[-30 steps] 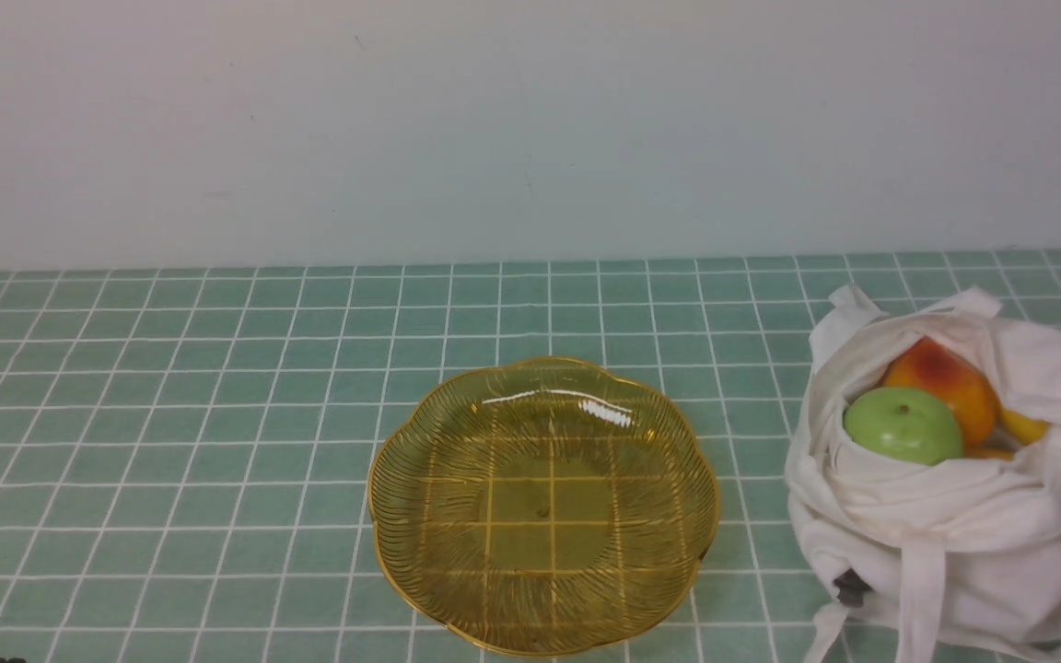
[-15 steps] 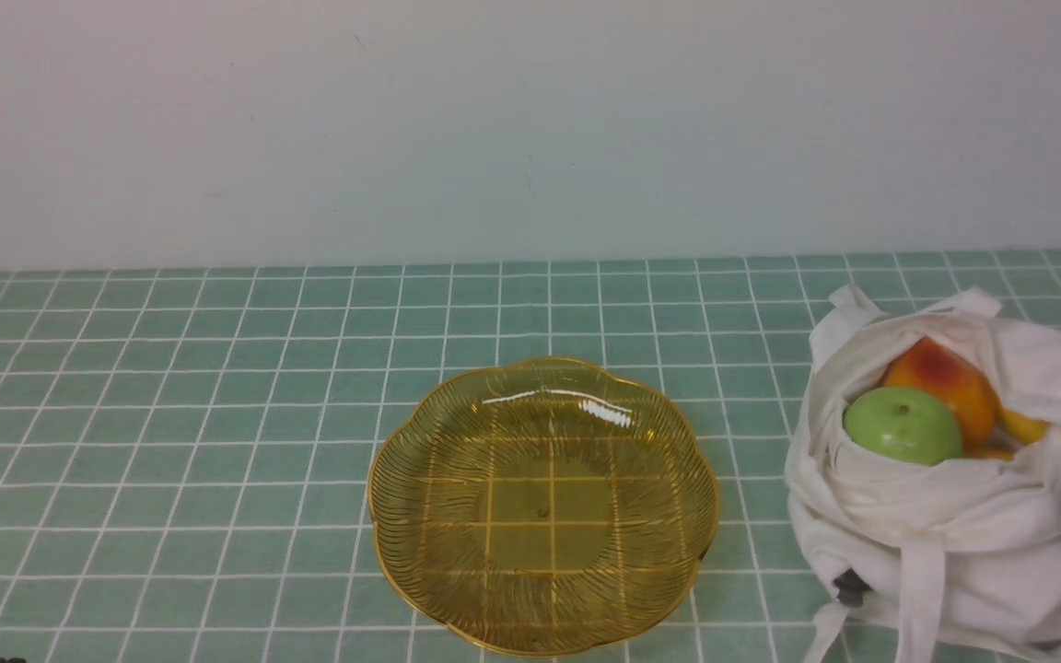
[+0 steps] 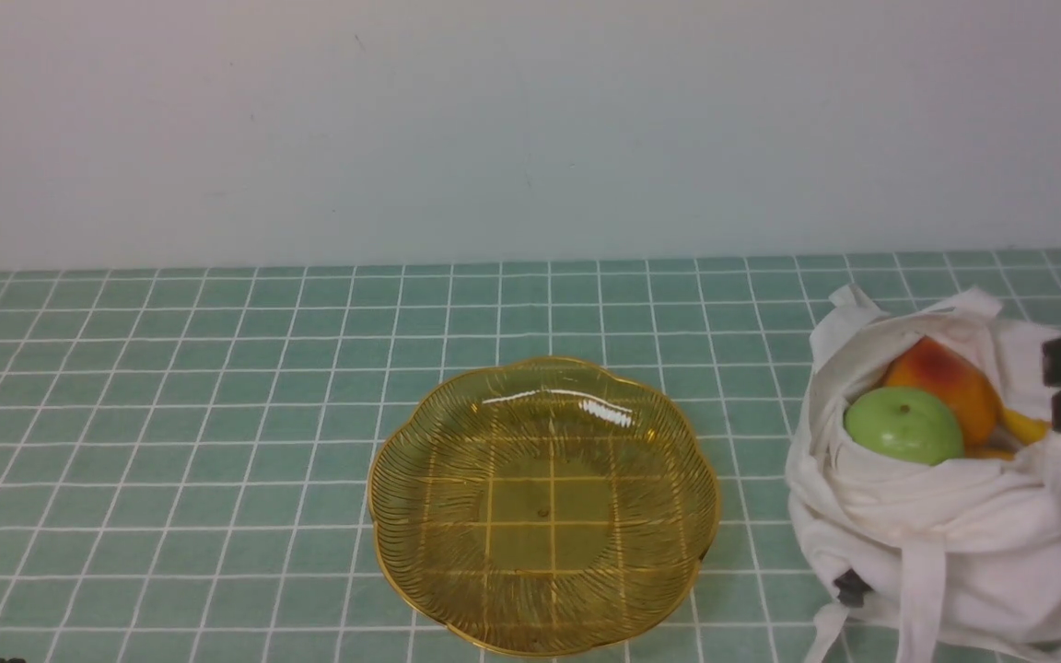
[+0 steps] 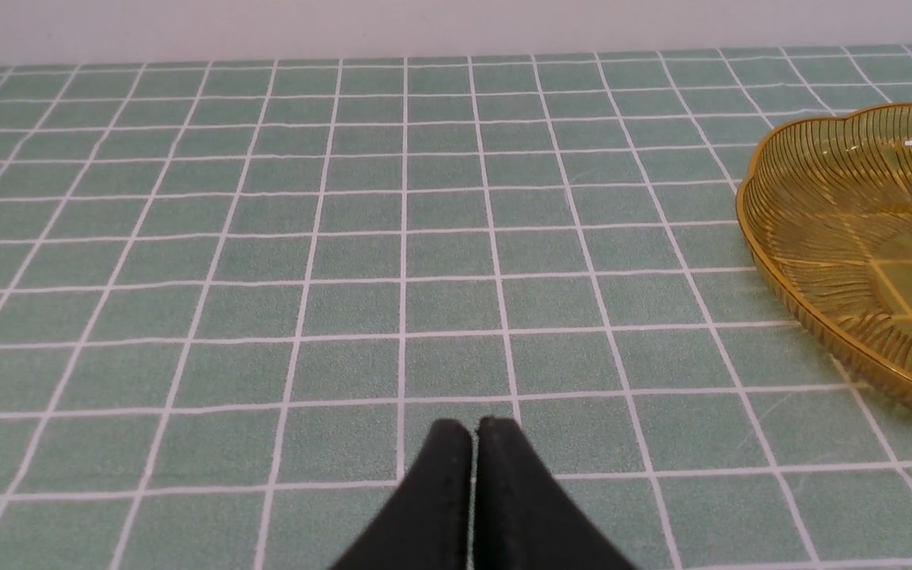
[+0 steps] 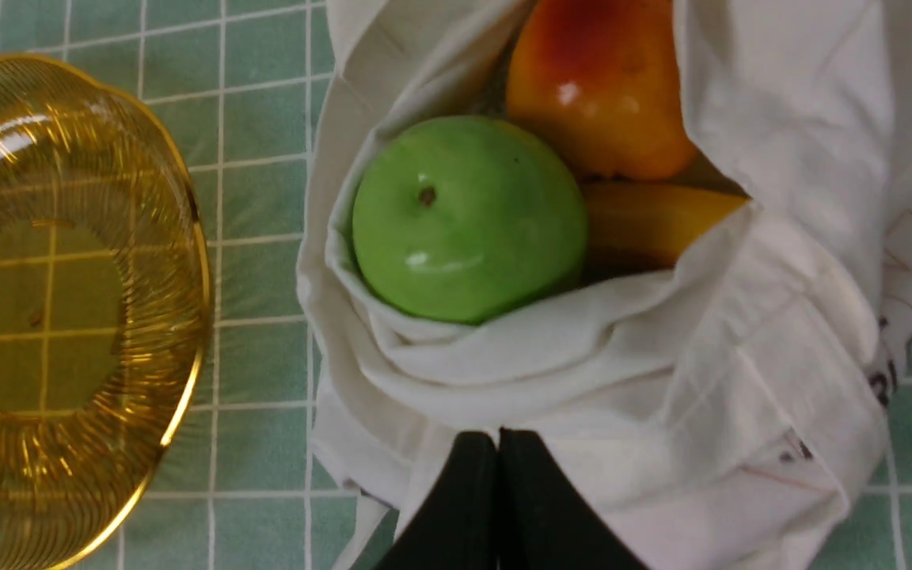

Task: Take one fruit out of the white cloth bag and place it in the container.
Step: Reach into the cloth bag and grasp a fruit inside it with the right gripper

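The apple [image 3: 903, 425] lies in the open mouth of the bag [image 3: 936, 525] at the right edge of the desk [image 3: 171, 414], just beyond the right gripper [image 5: 498, 434], its jaws pressed together and empty, while the left gripper [image 4: 476, 426], also closed on nothing, hangs over the desk left of the dish [image 3: 544, 552].

Illegible print [image 5: 882, 386], white cloth bag [image 5: 780, 356]

- Setting: a staged tabletop workbench, apparently a test lab rather than a home.
- Green tablecloth [image 3: 171, 442], white-gridded, spreads beneath and all around the amber dish [image 3: 544, 506].
- Plain pale wall [image 3: 494, 129] stands behind the dish.
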Tool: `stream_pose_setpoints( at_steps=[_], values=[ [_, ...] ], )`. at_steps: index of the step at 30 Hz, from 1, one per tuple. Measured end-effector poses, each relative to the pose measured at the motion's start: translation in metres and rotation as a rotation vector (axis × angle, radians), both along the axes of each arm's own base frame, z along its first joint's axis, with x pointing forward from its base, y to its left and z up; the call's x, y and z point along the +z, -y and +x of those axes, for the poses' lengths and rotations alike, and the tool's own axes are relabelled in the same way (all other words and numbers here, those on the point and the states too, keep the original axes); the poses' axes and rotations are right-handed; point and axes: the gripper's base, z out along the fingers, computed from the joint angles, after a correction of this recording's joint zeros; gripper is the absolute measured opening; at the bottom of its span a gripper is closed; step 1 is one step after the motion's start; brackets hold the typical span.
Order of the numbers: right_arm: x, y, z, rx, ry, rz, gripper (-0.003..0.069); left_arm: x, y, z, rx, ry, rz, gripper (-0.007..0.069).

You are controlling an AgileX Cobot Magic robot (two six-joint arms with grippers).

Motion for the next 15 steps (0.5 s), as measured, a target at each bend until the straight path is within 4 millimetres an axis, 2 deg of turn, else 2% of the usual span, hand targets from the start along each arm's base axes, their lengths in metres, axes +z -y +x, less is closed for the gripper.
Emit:
stream_pose_setpoints(
  at_steps=[5,6,8,11,15],
  values=[
    [-0.018,-0.018,0.045,0.066,-0.082,-0.01,0.0021,0.0,0.0,0.0,0.0,0.0,0.0,-0.0008],
    [-0.026,-0.029,0.06,0.112,-0.116,-0.04,0.0052,0.0,0.0,0.0,0.0,0.0,0.0,-0.0008],
    [-0.034,-0.037,0.073,0.152,-0.146,-0.082,0.0092,0.0,0.0,0.0,0.0,0.0,0.0,-0.0008],
    [-0.043,-0.046,0.09,0.2,-0.187,-0.158,0.0196,0.0,0.0,0.0,0.0,0.0,0.0,-0.0008],
    [-0.046,-0.052,0.106,0.175,-0.213,-0.19,0.0384,0.0,0.0,0.0,0.0,0.0,0.0,-0.0008]
  ],
)
